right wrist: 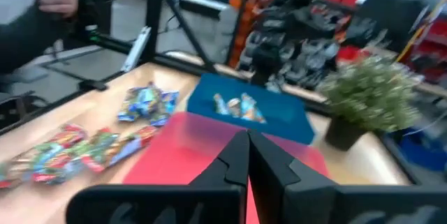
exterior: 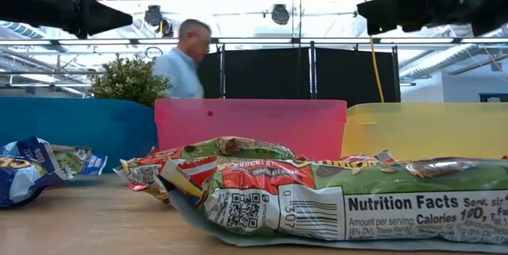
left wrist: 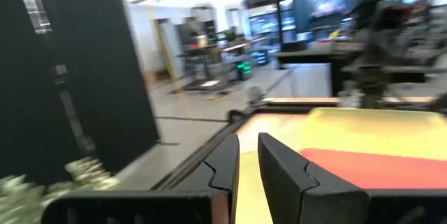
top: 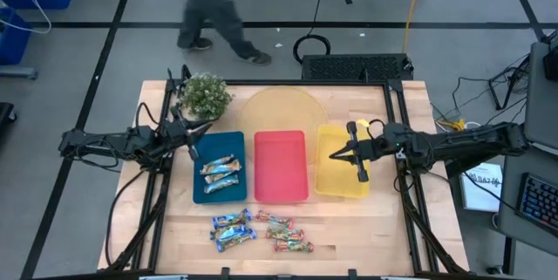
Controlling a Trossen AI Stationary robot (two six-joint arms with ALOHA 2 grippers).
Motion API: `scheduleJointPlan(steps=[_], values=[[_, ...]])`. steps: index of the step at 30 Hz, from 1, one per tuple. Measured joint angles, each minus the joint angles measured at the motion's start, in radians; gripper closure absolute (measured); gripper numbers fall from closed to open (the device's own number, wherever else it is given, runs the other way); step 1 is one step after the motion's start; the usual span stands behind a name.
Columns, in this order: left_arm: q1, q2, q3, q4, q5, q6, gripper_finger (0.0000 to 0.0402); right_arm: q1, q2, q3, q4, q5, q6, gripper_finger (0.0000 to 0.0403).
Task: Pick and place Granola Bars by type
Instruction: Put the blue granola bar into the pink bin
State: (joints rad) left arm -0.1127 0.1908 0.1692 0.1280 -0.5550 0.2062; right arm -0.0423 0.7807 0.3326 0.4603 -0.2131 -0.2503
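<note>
From above, three trays sit side by side on the wooden table: a blue tray with a few blue-white granola bars in it, a bare red tray, and a yellow tray. The rest of the bars lie loose on the table near its front edge — blue-white ones on one side, red-brown and orange-teal ones beside them. The left gripper hangs over the blue tray's far corner, next to a potted plant; the right gripper is over the yellow tray.

Only the wrist views settle the fingers. The left fingers stand a narrow gap apart with nothing between them. The right fingers are pressed together, holding nothing, with the red tray and the blue tray's bars beyond them.

The low view alone gives the wrapper print: a red-brown bar lies close to the lens with its nutrition label readable, and a blue-white wrapper shows at one side. Both arms show only as dark shapes along the top.

Around the table there is a grey floor crossed by dark lines and cables. A person walks past the far side — in the low view, in front of a black screen.
</note>
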Motion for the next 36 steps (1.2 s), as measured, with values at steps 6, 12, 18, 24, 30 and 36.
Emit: scheduleJointPlan(steps=[6,12,18,24,30,36], values=[[-0.011,0.06,0.008,0.015,0.102,0.02,0.0339,-0.063,-0.002,-0.07,0.127,0.0,-0.031,0.0403],[-0.111,0.32,0.235,-0.043,0.083,-0.075,0.0339,-0.098,-0.001,-0.092,0.142,-0.001,-0.049,0.0403],[-0.317,0.772,0.63,-0.358,-0.195,-0.166,0.0339,-0.102,-0.005,-0.104,0.142,-0.001,-0.031,0.0403],[-0.425,1.146,1.085,-0.947,-0.377,-0.663,0.0339,-0.102,-0.005,-0.104,0.138,-0.013,0.039,0.0403],[-0.498,1.366,1.351,-1.301,-0.131,-1.039,0.0339,-0.102,-0.005,-0.104,0.141,-0.186,0.055,0.0403],[-0.563,1.485,1.344,-1.29,0.043,-1.186,0.0338,-0.101,-0.005,-0.104,0.107,-0.211,0.137,0.0403]])
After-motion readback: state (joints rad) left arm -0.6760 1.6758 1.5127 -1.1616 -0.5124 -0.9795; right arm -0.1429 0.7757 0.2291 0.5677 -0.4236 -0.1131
